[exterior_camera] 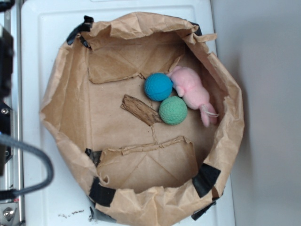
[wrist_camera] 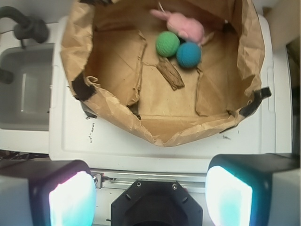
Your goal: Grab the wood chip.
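Nearest to us in the wrist view, our gripper stood released, its two fingers wide apart and holding nothing. It hung outside the paper bag, over the white surface. The wood chip lay further ahead, slightly to the right of the gripper's middle line, flat on the bag floor. Its long axis ran diagonally, so we judged the wrist must turn so that the fingers close across the narrow side. Just beyond the chip sat the green ball and the blue ball, with the pink toy behind them.
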Available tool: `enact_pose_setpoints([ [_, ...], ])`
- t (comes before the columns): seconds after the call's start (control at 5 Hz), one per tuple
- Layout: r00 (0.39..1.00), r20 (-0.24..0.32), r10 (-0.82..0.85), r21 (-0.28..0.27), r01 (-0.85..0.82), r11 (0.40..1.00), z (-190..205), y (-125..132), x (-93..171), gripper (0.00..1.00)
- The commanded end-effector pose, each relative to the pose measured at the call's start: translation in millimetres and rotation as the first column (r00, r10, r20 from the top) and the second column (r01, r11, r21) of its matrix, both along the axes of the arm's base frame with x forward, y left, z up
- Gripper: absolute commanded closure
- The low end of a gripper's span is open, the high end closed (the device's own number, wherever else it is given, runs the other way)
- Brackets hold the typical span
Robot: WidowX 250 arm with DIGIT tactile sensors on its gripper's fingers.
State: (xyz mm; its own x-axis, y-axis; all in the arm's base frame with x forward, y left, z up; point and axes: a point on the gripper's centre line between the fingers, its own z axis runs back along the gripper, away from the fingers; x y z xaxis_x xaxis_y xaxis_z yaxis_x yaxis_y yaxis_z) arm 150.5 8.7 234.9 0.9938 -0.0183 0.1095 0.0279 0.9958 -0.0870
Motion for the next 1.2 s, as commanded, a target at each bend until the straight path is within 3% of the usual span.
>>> enact_pose_setpoints([
  [0.0, 0.995, 0.050, -0.086, -0.016, 0.087, 0.996, 8.0, 12.5, 16.6, 0.00],
  [0.6, 0.995, 0.050, -0.086, -0.016, 0.087, 0.996, 8.0, 12.5, 16.6, 0.00],
  [0.8, 0.998, -0.004, -0.068, 0.029, 0.068, 0.997, -29.1, 10.7, 48.8, 0.00],
  [1.0, 0.996, -0.036, -0.079, 0.069, 0.081, 0.994, -75.0, 27.0, 93.8, 0.00],
])
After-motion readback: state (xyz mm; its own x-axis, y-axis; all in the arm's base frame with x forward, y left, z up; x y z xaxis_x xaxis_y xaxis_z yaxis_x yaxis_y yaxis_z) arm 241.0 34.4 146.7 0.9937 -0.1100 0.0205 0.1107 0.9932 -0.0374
